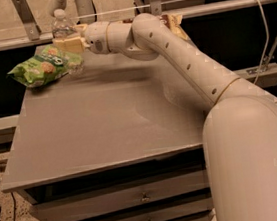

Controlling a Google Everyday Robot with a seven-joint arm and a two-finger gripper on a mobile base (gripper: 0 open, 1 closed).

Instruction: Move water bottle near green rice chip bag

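Note:
The water bottle (62,27), clear with a white cap, stands upright at the table's far left, right beside the green rice chip bag (44,67). Its base seems to touch the bag's right end. My gripper (68,44) reaches in from the right and is opening on the water bottle around its middle, its pale fingers (72,42) covering the label. The green rice chip bag lies crinkled on the grey table (114,120) near the far left corner.
A brown bag (172,21) shows partly behind my arm at the table's back right. A metal rail (206,7) runs along the back edge. Drawers (144,197) sit under the tabletop. My arm spans the right side of the table.

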